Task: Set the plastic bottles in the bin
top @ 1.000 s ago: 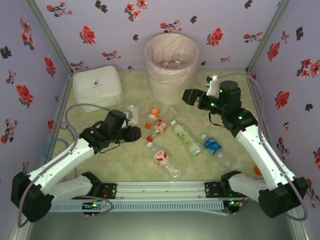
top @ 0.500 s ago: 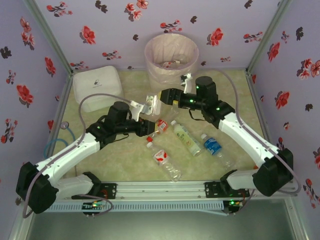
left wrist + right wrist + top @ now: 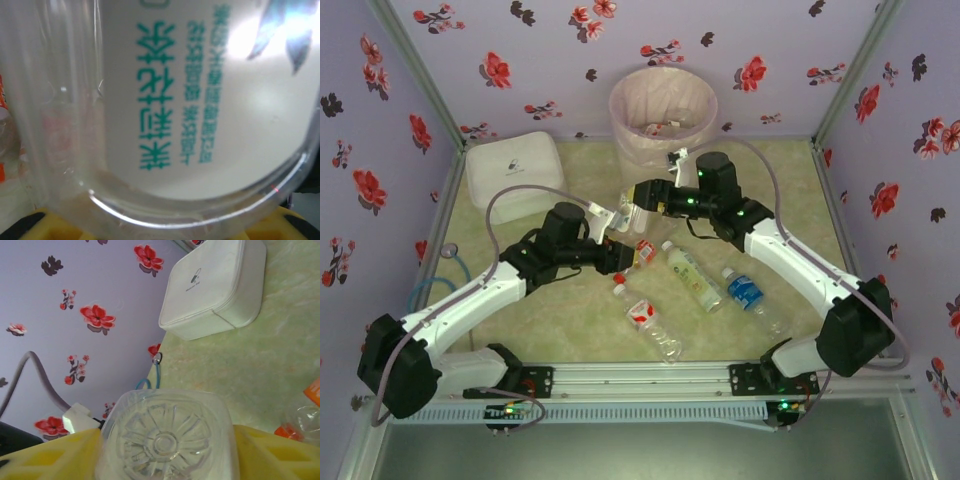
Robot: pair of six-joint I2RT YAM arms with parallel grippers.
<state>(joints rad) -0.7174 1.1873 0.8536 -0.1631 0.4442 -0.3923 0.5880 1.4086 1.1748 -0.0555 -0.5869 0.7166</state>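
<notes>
A clear plastic bottle (image 3: 623, 214) with a pale label and green print hangs above the table's middle, held from one side. My left gripper (image 3: 616, 238) is shut on it; its label (image 3: 200, 100) sits right against the left wrist camera. My right gripper (image 3: 636, 196) is closing on the same bottle, whose ribbed base (image 3: 167, 440) faces the right wrist camera between the yellow fingers (image 3: 55, 455). The pale-pink bin (image 3: 660, 165) stands behind, with something lying inside. More bottles lie on the table: a red-labelled one (image 3: 642, 250), a pale-green one (image 3: 688, 272), a blue one (image 3: 745, 292) and another red one (image 3: 645, 318).
A white lidded box (image 3: 515, 172) sits at the back left, also in the right wrist view (image 3: 212, 290). Flowered walls close in the table on three sides. A blue cable (image 3: 425, 292) lies by the left wall.
The left gripper lifted the bottle off the table towards the middle. The right arm swung left from beside the bin, and its jaws are closing round the bottle's base.
</notes>
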